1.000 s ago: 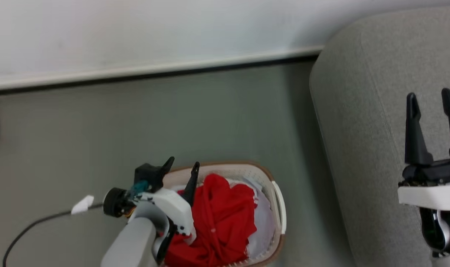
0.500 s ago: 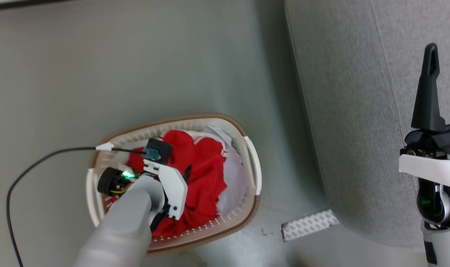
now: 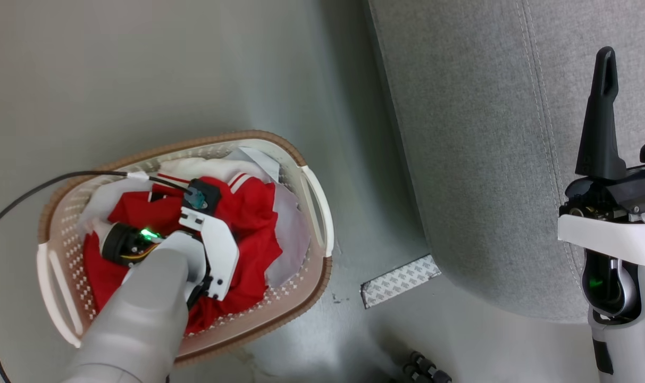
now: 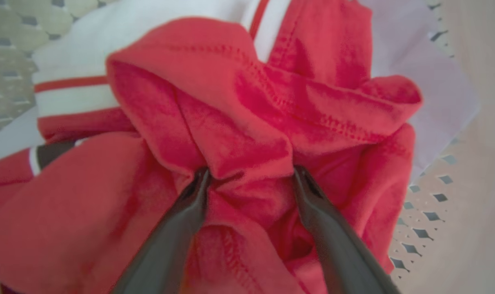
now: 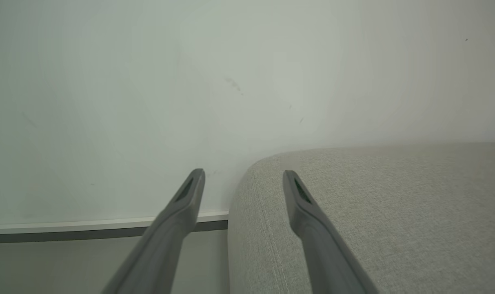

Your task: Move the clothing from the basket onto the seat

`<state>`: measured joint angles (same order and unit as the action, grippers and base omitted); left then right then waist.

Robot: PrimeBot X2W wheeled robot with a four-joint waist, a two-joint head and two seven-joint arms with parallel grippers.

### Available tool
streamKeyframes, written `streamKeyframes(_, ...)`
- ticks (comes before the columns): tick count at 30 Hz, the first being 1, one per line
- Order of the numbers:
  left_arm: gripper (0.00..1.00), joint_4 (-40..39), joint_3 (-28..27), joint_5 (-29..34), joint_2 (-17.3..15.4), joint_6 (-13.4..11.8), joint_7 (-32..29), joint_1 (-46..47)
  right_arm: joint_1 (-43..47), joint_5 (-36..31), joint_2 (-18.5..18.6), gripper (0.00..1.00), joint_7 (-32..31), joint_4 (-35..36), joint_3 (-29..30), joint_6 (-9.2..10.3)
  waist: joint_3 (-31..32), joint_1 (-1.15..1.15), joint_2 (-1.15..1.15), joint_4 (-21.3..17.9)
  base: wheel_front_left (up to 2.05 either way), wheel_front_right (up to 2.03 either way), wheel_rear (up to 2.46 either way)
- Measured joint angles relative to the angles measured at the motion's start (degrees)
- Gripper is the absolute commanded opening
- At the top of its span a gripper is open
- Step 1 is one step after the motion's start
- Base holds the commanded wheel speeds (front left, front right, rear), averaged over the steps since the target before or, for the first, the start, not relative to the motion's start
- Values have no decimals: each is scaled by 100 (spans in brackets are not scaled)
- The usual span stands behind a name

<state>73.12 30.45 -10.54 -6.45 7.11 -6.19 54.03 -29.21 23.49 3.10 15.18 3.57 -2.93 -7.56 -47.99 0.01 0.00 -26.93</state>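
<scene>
Well, the clothing point(image 3: 250, 213) lay heaped inside the basket point(image 3: 236, 137), which sat on the floor point(image 3: 141, 64) at about 8 o'clock in the head view. The seat point(image 3: 487, 133) was well apart at 2 o'clock. The left gripper point(image 4: 250, 171) was down in the pile with its two fingers point(image 4: 182, 220) spread wide. A fat fold point(image 4: 239, 139) of red cloth bulged up between them, touched but not pinched. The right gripper point(image 3: 631, 50) hung over the seat at 3 o'clock, also spread wide and holding nothing. The cloth looked soft, light and floppy, so it would probably droop any way it liked and would not break. It looked a bit fuzzy, so it would likely not slip much. The best spot to grab seemed to be that thick fold, where layers bunched up. A thin edge, like the stitched hem point(image 4: 312, 118) at 2 o'clock in the left wrist view, might slide out. Some white cloth point(image 4: 88, 45) lay under the red at 11 o'clock there, and it could snag and come along too.
</scene>
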Motion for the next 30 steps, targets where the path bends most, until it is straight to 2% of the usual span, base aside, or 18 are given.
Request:
streamKeyframes(1, 89, 5, 27, 15, -7, 0, -47, 0, 3, 4, -2, 100, 0, 3, -1, 0, -26, 0, 0, -18, 0, 0, 0)
streamKeyframes(2, 42, 13, 40, 22, -11, 0, -83, -1, 7, 20, -3, 100, 0, 5, -1, 0, -42, 0, 0, -28, 0, 0, 0)
streamKeyframes(3, 0, 20, 34, 21, -14, 0, -70, -3, 11, 30, -5, 100, 0, 5, -4, 0, -49, 0, 0, -31, 0, 0, 0)
streamKeyframes(10, 0, 37, 12, -87, -63, 1, 333, -14, -16, 57, -16, 100, 0, -118, -80, 0, 51, 0, 0, -14, 0, 0, 0)
streamKeyframes(16, 0, -23, -22, -380, 205, 18, 951, -224, -4, -24, -23, 100, -1, -238, 18, 0, 515, -1, 0, 212, 0, 0, 0)
streamKeyframes(21, 0, -371, 299, -573, 331, 19, 1474, -572, 195, -149, 70, 100, -1, -358, 44, 0, 1102, -2, 0, 479, 0, 0, 0)
streamKeyframes(30, 0, -1637, 1084, -1692, 357, 26, 1901, -1335, 739, -233, 298, 100, 0, -591, -14, 0, 2352, -2, 0, 1048, 0, 0, 0)
